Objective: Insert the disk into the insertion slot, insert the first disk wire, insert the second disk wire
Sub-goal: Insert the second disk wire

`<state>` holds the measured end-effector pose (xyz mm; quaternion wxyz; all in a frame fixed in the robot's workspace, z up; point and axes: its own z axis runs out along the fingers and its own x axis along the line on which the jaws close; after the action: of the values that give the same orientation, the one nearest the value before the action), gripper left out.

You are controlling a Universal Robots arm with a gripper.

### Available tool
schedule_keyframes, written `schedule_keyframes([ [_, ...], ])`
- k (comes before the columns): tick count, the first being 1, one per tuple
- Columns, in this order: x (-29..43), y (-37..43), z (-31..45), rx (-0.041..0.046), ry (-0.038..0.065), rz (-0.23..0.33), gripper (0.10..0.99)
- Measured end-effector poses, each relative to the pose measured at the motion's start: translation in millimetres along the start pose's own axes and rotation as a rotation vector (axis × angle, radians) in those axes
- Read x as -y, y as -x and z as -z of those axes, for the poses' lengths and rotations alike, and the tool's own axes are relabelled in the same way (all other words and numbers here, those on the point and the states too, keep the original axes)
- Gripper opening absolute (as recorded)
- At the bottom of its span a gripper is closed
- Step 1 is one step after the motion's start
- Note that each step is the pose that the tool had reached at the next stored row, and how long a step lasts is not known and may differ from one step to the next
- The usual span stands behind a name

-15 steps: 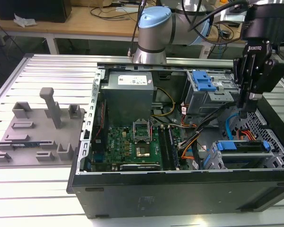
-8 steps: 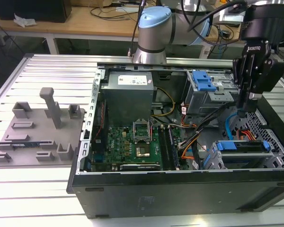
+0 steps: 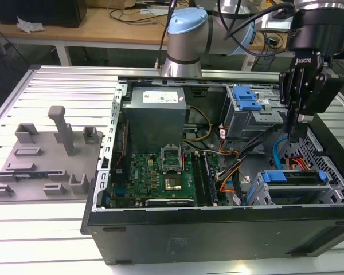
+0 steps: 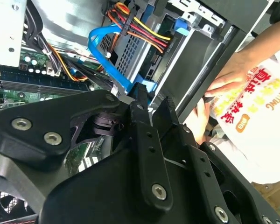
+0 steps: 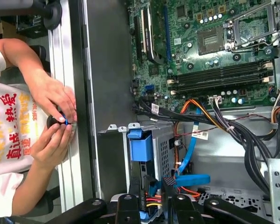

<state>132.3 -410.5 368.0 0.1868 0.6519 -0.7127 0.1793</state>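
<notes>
Slatted metal bench (image 3: 51, 229) carries the open computer case (image 3: 218, 229). In the exterior view, we log the gripper (image 3: 297, 129) above the insertion slot (image 3: 292, 186), where the disk (image 3: 295, 177) sits, long axis running the view's left-right. In the second wrist view, fingers (image 4: 142, 116) are part open near a blue wire (image 4: 105, 53). In the first wrist view, a person's hands (image 5: 56, 116) stay outside the case.

An open black computer case (image 3: 218, 235) lies on its side on the slatted metal worktop (image 3: 57, 86). Inside it, a green motherboard (image 3: 160, 175) sits below a grey power supply (image 3: 155, 114). At the exterior view's left, a grey fixture plate (image 3: 40, 166) with upright blocks rests on the worktop. Behind stands a wooden bench (image 3: 103, 28) strewn with cables.
</notes>
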Motion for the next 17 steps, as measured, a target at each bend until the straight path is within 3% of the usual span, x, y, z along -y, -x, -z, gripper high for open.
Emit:
schedule_keyframes([
  [12,-1.3,1.3,-2.4,-0.0002,0.001,-0.002,0.322],
  [13,-1.3,1.3,-2.5,-0.0001,0.001,-0.003,0.306],
  [15,-1.3,1.4,-2.7,-0.0001,0.002,-0.003,0.169],
  [17,-1.3,1.5,-2.8,-0.0001,0.002,-0.003,0.169],
])
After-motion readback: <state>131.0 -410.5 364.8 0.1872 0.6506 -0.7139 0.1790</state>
